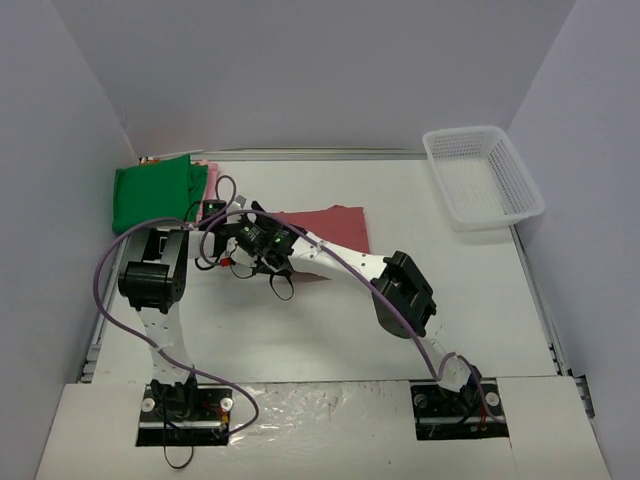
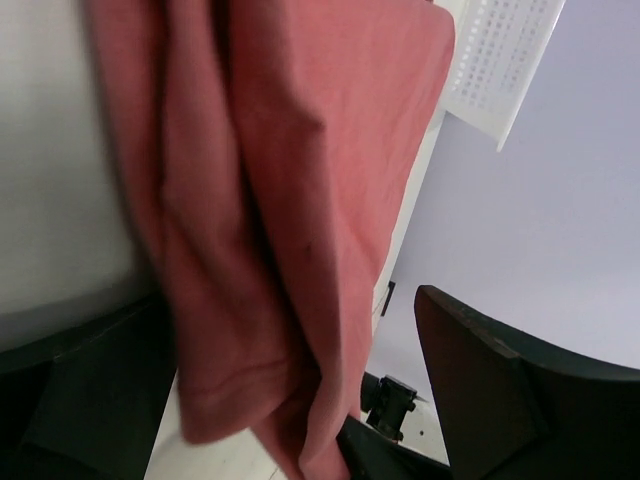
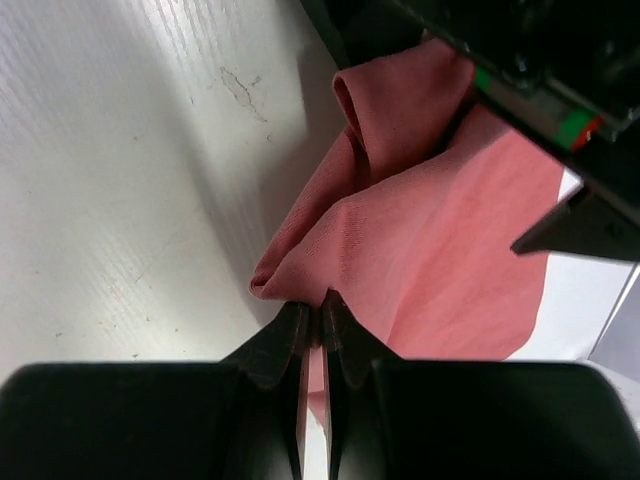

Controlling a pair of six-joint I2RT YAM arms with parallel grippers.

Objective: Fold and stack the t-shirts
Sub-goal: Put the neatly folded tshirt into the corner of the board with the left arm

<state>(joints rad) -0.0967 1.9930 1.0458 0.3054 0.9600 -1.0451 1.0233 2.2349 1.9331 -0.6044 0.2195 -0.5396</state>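
The dusty-red t-shirt (image 1: 335,225) lies mid-table, its left edge bunched and raised where both grippers meet. My right gripper (image 1: 262,248) is shut on a fold of that edge; in the right wrist view its tips (image 3: 312,305) pinch the red cloth (image 3: 430,240) just above the table. My left gripper (image 1: 228,238) is beside it with its jaws wide apart, and the red cloth (image 2: 290,200) hangs between its fingers (image 2: 520,390). The green t-shirt (image 1: 155,192) lies folded at the back left, with a pale pink t-shirt (image 1: 210,176) showing from under its right edge.
A white mesh basket (image 1: 482,178) stands at the back right, also seen in the left wrist view (image 2: 500,60). Purple cables loop around the left arm (image 1: 150,280). The right arm (image 1: 405,292) reaches diagonally across the table (image 1: 330,330). Walls close in the left, back and right.
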